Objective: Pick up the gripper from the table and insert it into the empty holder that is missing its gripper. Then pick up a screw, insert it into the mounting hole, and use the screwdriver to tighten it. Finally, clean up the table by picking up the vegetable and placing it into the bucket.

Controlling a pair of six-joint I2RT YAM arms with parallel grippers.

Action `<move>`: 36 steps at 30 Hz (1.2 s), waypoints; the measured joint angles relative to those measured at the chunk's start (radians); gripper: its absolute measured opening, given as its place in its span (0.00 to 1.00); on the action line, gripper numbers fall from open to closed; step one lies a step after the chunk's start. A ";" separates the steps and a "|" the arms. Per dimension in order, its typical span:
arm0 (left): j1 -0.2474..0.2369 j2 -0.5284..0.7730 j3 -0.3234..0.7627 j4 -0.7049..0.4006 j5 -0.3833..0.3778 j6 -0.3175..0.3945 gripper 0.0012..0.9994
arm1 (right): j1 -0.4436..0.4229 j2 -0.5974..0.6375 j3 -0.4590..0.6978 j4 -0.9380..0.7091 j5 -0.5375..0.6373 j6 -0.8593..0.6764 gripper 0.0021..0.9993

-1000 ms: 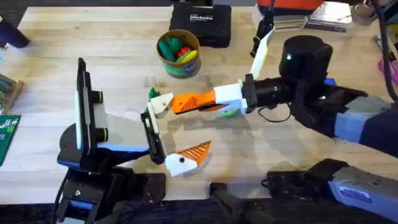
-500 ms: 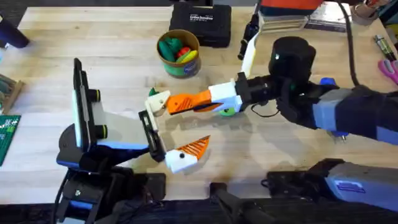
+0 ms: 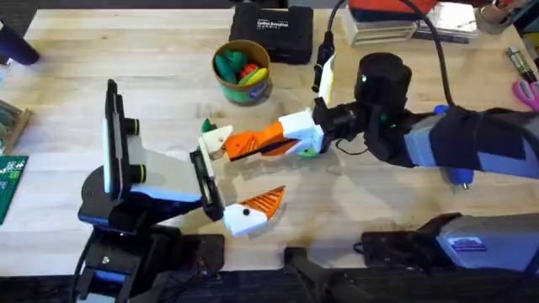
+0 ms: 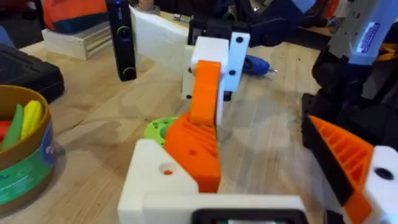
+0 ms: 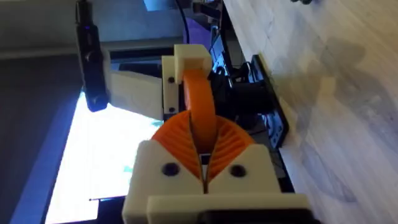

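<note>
My right gripper [image 3: 253, 143] reaches left across the table [image 3: 126, 67], shut on the loose gripper finger [image 3: 217, 140], a white base with an orange pad. The base sits against the holder on my left arm's head, beside the black rail [image 3: 205, 181]. A round hole [image 4: 166, 168] shows in the white base. My left gripper [image 3: 232, 177] stands open, its one mounted finger [image 3: 251, 210] near the front edge. The dark green vegetable [image 3: 205, 126] lies just behind the holder. The bucket [image 3: 242, 71] stands at the back centre. The blue screwdriver [image 4: 256, 64] lies under my right arm. The screw is out of view.
A lime-green disc [image 3: 310, 151] lies under my right gripper. A black case [image 3: 271, 32] sits behind the bucket. Pink scissors [image 3: 526, 91] lie at the far right. A green circuit board [image 3: 10, 181] is at the left edge.
My right arm has slid left and swung its elbow back, keeping the finger piece at the holder. The left arm has barely moved.
</note>
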 joint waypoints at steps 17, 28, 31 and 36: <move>0.001 0.000 0.000 0.001 -0.007 0.000 0.99 | 0.096 0.007 0.030 0.053 0.180 0.141 0.01; 0.011 0.000 -0.001 0.006 -0.051 -0.005 0.99 | 0.118 0.028 0.063 0.048 0.239 0.143 0.01; 0.014 0.000 -0.001 0.008 -0.064 -0.008 0.99 | 0.124 0.035 0.070 0.052 0.261 0.143 0.01; 0.015 0.000 -0.001 0.009 -0.077 -0.008 0.99 | 0.128 0.036 0.073 0.052 0.281 0.143 0.01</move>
